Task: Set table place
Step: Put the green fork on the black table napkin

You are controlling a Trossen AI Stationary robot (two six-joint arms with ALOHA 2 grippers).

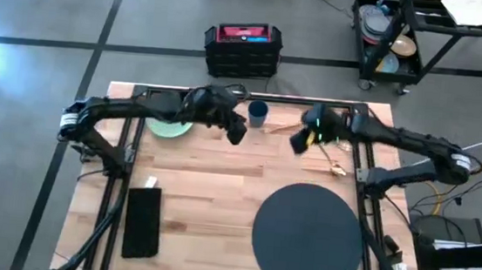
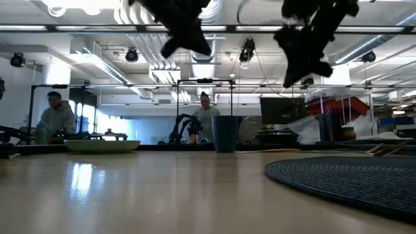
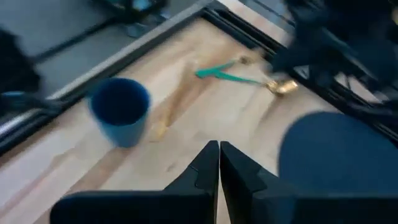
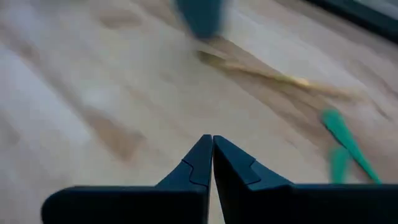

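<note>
Both of our grippers hang above the far half of the table, holding nothing. Our left gripper has its fingers pressed together, near the cup. Our right gripper is likewise closed tight, over bare wood beside the cutlery.

Nothing is laid yet. The placemat sits bare at the near right, the plate lies far left under our left arm, and the napkin lies near left, well apart from the mat.

We judge the main risk to be crowding: our two wrists are close, so reaching for the cup or cutlery together could make them collide or tip the cup. Thin cutlery lying flat may also slip from a pinch.
</note>
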